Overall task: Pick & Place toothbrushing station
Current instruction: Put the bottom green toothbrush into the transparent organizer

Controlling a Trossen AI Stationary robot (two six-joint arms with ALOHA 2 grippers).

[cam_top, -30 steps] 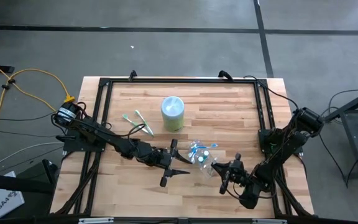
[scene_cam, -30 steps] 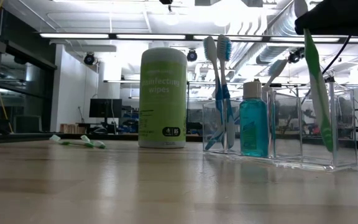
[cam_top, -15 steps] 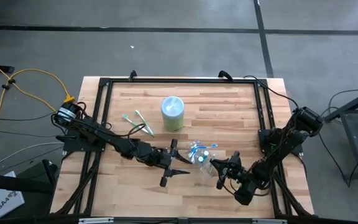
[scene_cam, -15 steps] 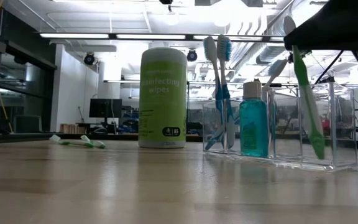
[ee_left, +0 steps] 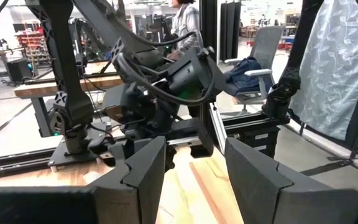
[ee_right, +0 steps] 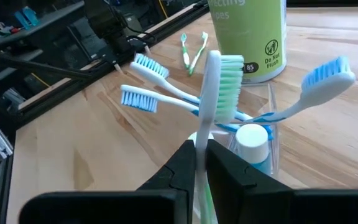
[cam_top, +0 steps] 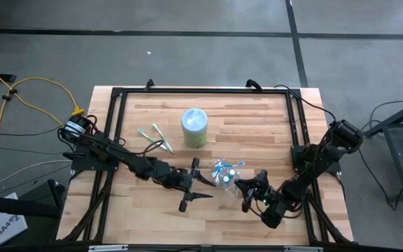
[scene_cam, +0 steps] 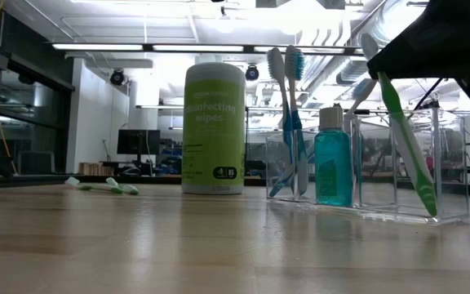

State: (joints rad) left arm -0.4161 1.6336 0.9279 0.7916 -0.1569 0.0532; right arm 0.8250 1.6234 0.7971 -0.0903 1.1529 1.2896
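From above, the right tool [cam_top: 248, 197] has crept toward the holder [cam_top: 227, 175]; left tool [cam_top: 187, 187] waits open. At table level, the green brush [scene_cam: 406, 143] now rests inside. Wrist view: fingers [ee_right: 180, 163] still pinch it, barely loosening; release seems due.

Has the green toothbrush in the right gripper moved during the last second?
Yes. In the low view the green toothbrush has dropped and tilted, its tip now near the clear holder's floor. The right gripper has moved left toward the holder.

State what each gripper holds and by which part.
The right gripper pinches the green toothbrush by its neck, just below the bristles. The left gripper is open and holds nothing.
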